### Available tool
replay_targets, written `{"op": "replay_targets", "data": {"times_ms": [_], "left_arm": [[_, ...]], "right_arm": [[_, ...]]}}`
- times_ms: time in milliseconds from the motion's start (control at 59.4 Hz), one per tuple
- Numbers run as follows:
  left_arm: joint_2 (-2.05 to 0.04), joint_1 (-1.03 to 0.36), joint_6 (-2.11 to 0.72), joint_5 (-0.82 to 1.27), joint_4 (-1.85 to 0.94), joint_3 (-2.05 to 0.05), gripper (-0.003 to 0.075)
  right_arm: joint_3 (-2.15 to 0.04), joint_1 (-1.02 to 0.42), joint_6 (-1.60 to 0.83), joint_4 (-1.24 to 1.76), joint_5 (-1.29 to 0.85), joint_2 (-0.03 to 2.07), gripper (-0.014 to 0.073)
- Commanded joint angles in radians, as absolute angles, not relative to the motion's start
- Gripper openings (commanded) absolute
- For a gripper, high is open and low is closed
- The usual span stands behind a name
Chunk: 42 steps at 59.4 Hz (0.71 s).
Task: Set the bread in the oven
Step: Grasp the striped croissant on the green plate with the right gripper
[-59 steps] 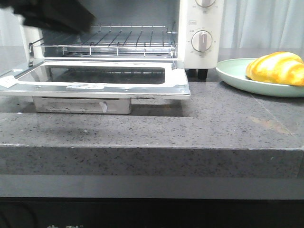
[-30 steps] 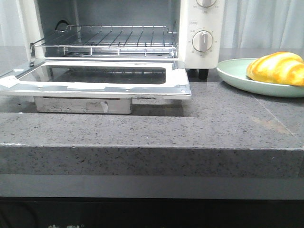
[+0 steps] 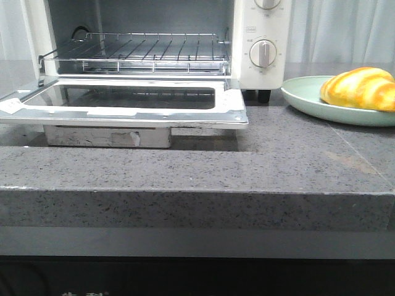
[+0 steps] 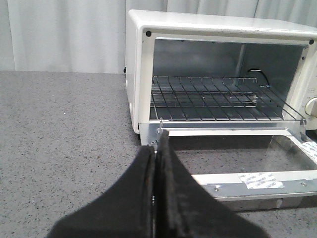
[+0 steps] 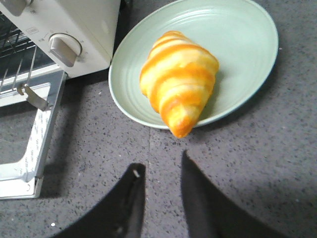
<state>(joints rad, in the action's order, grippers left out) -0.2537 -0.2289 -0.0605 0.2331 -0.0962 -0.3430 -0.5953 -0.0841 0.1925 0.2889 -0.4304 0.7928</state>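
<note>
The bread (image 3: 361, 88) lies at the right edge of the front view on a pale green plate (image 3: 308, 98), its pointed end hanging over the plate's rim in the right wrist view (image 5: 179, 82). The plate (image 5: 237, 44) sits on the grey speckled tabletop (image 3: 185, 166), just beside the oven (image 3: 262, 43), which fills the upper left and middle of the front view. The oven's door (image 3: 123, 105) is dropped flat, glass facing up, and the wire rack (image 3: 139, 49) inside is bare. Two dial knobs show on the oven's right panel.

The right gripper (image 5: 161, 191) appears at the bottom of the right wrist view, jaws apart with nothing between them, above the tabletop near the plate's rim. The left gripper (image 4: 156, 158) has its fingers pressed together, holding nothing, in front of the open door's (image 4: 237, 158) left corner.
</note>
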Motion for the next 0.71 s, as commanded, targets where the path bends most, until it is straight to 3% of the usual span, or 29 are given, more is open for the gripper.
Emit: {"op": "replay_targets", "data": {"times_ms": [0, 84, 303, 539, 690], "left_arm": [[-0.262, -0.228, -0.058, 0.159, -0.109, -0.368, -0.002], [-0.262, -0.228, -0.058, 0.159, -0.109, -0.368, -0.002], [-0.262, -0.228, -0.058, 0.188, -0.109, -0.368, -0.002], [-0.262, -0.228, -0.058, 0.203, -0.109, -0.368, -0.002], [-0.262, -0.228, -0.058, 0.203, -0.109, -0.368, -0.002]], "right_arm": [[-0.68, -0.076, 0.189, 0.32, -0.361, 0.871, 0.0487], [-0.746, -0.045, 0.189, 0.32, -0.361, 0.97, 0.0548], [-0.919, 0.087, 0.127, 0.427, -0.424, 1.208, 0.0547], [-1.078, 0.124, -0.08, 0.676, -0.556, 1.387, 0.0547], [-1.1, 0.134, -0.093, 0.68, -0.59, 1.44, 0.0547]]}}
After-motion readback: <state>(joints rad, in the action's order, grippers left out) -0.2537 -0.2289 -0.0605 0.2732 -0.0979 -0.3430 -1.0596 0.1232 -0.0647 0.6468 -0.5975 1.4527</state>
